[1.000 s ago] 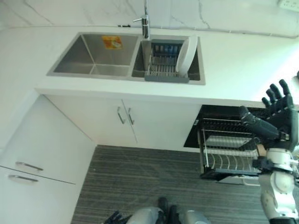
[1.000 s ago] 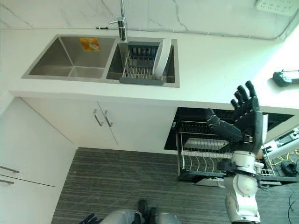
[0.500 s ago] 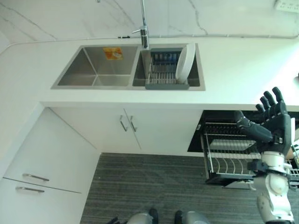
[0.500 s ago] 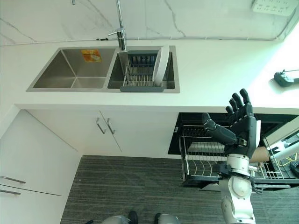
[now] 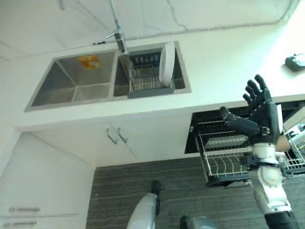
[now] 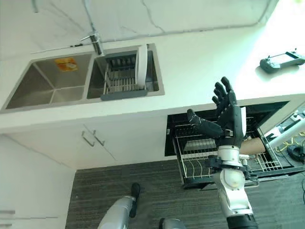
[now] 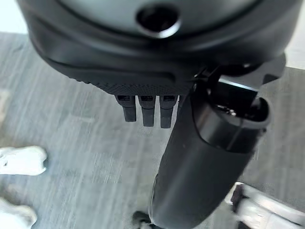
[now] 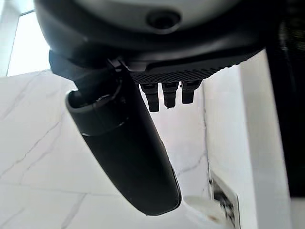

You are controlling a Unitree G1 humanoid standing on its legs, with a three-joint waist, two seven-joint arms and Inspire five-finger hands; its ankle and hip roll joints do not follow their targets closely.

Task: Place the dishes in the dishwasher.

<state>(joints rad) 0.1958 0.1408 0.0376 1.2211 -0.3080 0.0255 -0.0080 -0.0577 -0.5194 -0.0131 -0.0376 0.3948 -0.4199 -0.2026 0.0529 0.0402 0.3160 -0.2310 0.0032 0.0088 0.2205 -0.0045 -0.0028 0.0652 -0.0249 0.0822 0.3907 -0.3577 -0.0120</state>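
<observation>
Right hand (image 6: 228, 117): raised over the pulled-out dishwasher rack (image 6: 200, 157), palm facing left, fingers straight and spread, thumb out to the side. Empty, touching nothing. Right wrist view confirms: fingers extended, nothing between them and thumb.

Left hand (image 7: 157, 71): seen in its own wrist view, hanging down over grey floor (image 7: 71, 157). Fingers look straight or relaxed, thumb alongside, nothing held.

Task item: one white plate (image 6: 141, 66), standing on edge in the grey drain basket (image 6: 121, 78) inside the right-hand basin of the double sink (image 6: 47, 88). Plate leans at the basket's right end, away from the tap (image 6: 95, 40). Other dishes in basket: too small to tell. Plate is well apart from the right hand, across the counter (image 6: 200, 57).

Dishwasher: open under counter, wire rack drawn out, tines visible, some pale item already lying in it; ID uncertain. A dark controller (image 6: 281, 61) sits on the counter at far right, not part of the job.

Handling assessment (judgement): plate prob. ceramic, so stiff, moderately heavy for a finger grip, glazed and likely slick, esp. if wet. Fragile; a drop into the steel basin or on the rack would chip or break it. Best hold: upper rim, thumb on one face, fingers on the other, lift straight up clear of basket wires before swinging over. Avoid pinching at extreme edge only, as it may pivot.

Status: transfer not yet begun.
</observation>
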